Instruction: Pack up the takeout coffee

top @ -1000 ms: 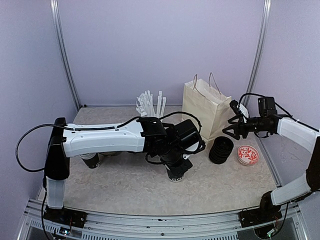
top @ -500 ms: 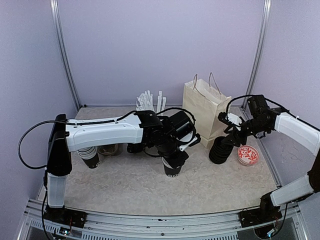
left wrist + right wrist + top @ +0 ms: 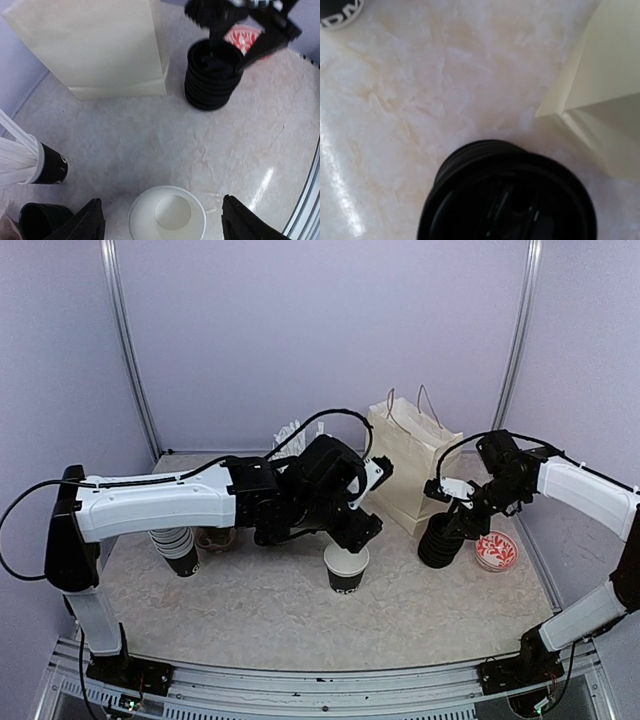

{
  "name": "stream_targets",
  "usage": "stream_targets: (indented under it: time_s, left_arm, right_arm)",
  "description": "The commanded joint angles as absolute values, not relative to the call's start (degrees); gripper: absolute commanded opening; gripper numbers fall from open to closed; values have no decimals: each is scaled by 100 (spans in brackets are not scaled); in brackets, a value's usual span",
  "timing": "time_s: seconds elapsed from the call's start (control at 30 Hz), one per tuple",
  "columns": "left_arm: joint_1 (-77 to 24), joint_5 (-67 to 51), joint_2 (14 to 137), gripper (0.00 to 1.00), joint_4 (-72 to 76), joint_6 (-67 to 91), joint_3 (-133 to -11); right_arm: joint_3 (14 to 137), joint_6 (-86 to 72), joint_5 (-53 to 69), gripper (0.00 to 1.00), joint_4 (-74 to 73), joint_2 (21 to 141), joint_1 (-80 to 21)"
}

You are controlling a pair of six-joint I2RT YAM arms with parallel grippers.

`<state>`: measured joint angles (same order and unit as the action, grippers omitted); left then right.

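Lab test booth: lavender panels, aluminium posts

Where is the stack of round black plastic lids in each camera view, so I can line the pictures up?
Top external: the stack of round black plastic lids stands right of centre, just below the bag's right end.
Left wrist: the stack is upper right, right of the bag.
Right wrist: the stack fills the bottom centre, seen from above.
Shared landmark: the cream paper bag beside it.

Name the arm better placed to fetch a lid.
Right. The right gripper hangs directly over the lid stack, fingers apart; the left gripper is open above the lidless cup, farther off.
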<state>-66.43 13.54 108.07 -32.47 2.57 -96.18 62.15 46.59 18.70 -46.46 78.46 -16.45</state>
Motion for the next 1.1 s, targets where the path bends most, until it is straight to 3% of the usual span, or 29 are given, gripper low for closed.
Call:
stream_targets:
  time_s: [0.0,0.1,0.23,0.47,0.77,1.07]
  left_arm:
    - [-6699,2233,10247,82,-1034,272,-9146]
    - [-6795,2750,10256,85,-448,401,-9026]
    - [-6828,3220,10724,80,-771,696,-9536]
    - [-6592,2226,10460,65,-284,1125,-8876]
    - [-6448,2058,10300,64,-217,1371,-8683]
    - [-6443,2046,10289,64,-219,1341,-8676]
  right_arm:
    - [6444,4710,1762,55,-5028,8067,-1763]
    - [6499,4713,1858,55,-5132,8120,-1792]
    - [6516,4693,1894,53,-5216,8161,-1857]
    - [6553,4603,1796,39,-5239,8332,-1907]
    - [6580,4546,1664,34,-5247,8428,-1925]
    - [6623,4476,1715,16,-5321,8443,-1925]
